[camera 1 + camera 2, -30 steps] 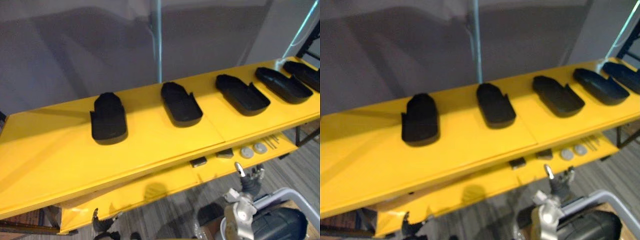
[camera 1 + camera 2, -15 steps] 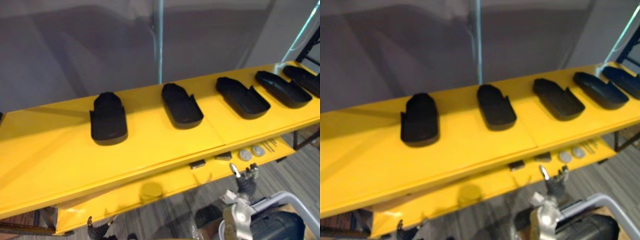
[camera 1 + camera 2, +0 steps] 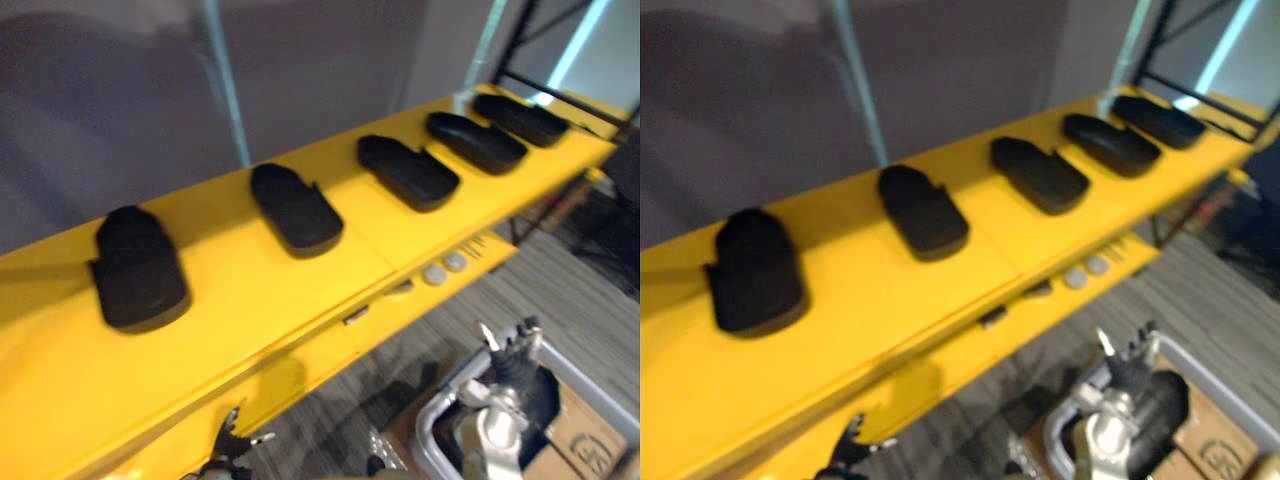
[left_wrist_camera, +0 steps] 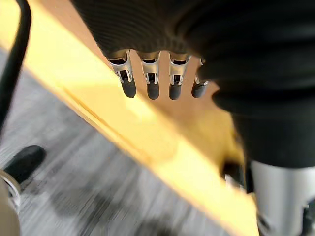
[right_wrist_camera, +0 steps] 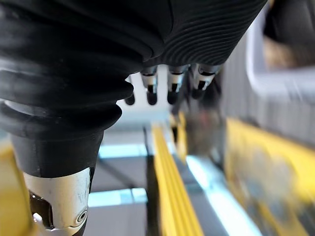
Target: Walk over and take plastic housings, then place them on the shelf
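Note:
Several black plastic housings lie in a row on the yellow shelf top: one at the left, one in the middle, one further right, and more toward the far right end. My left hand hangs low in front of the shelf's edge, its fingers straight and holding nothing. On the other side, my right hand hangs below the shelf with relaxed fingers and nothing in it.
A lower yellow shelf carries two round grey discs and small dark blocks. A grey bin and a cardboard box stand on the floor under my right hand. A black rack rises at the far right.
The whole picture has shifted left, so the camera has turned toward the right. Both hands still hang low and hold nothing. More of the grey bin and box has come into view.

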